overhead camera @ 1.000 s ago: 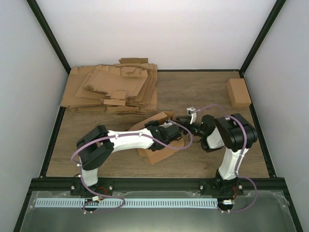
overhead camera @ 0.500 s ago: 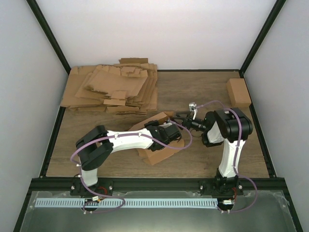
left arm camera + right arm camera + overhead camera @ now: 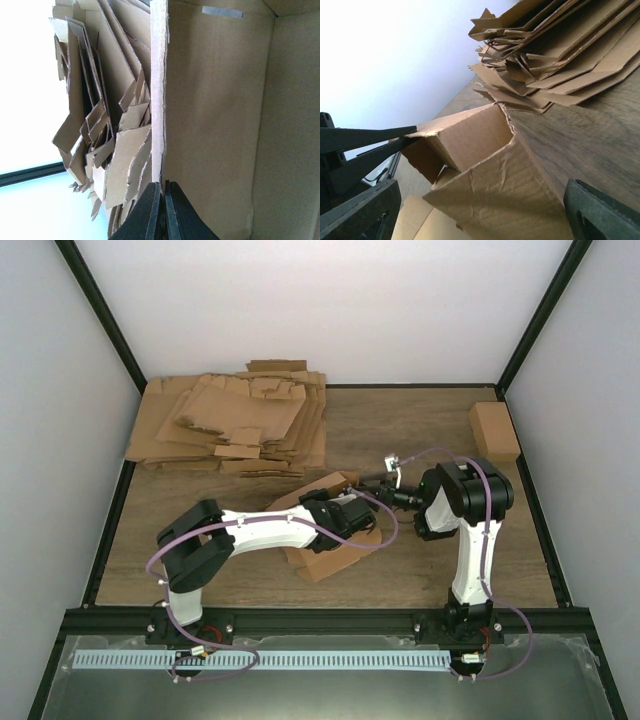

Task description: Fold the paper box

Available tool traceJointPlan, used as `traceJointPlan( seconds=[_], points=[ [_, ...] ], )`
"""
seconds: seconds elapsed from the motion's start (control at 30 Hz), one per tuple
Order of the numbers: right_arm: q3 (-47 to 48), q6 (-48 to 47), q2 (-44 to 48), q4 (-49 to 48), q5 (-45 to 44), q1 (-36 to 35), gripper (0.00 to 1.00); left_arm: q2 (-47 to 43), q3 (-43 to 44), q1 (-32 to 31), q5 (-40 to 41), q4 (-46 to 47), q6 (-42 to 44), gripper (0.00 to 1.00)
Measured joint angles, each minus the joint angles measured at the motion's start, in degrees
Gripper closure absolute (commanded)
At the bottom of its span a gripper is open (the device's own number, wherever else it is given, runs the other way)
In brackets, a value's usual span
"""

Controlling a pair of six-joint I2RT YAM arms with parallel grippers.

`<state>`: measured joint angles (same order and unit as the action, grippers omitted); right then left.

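white walls and a black frame close in a wooden desk [image 3: 420,570]; a thick heap of flat cardboard sheets [image 3: 235,425] lies at its far left, and a small closed carton [image 3: 494,430] sits well apart at the far right; the paper box [image 3: 325,558] is near the middle of the desk, partly under the left arm; it looks part-way made: in the right wrist view at least two walls stand upright and meet at a corner, so the sheet has been raised into an open shell; its top is open, and a broad, wrinkled flap leans outward toward the right arm instead of being turned in; no tab can be seen tucked, so closing the flaps and locking them seems to be what is left; the left claw [image 3: 161,186] is pressed together on the top edge of one upright wall, pinching the thin cardboard and steadying the shell; the right claw [image 3: 481,200] is spread wide and empty, just beside the box and facing the leaning flap, touching nothing that i can make out.
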<state>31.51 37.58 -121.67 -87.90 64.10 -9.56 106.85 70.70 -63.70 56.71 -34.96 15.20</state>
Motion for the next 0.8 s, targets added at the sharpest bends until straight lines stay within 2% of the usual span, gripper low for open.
traceJointPlan(
  seconds=[0.23,0.43,0.6,0.8],
  points=[
    [-0.13,0.39,-0.13,-0.04,2.71,-0.39,0.17,0.0,0.0,0.0,0.0,0.02,0.09,0.96],
    [-1.92,-2.29,0.48,0.09,2.71,-0.55,0.31,0.0,0.0,0.0,0.0,0.02,0.09,0.96],
    [-2.8,-9.01,4.63,4.7,0.39,-2.29,0.35,0.0,0.0,0.0,0.0,0.0,0.09,0.96],
    [-3.43,-18.01,10.58,12.96,-6.91,-6.8,0.37,0.0,0.0,-0.15,0.02,-0.04,0.07,0.96]
  ],
)
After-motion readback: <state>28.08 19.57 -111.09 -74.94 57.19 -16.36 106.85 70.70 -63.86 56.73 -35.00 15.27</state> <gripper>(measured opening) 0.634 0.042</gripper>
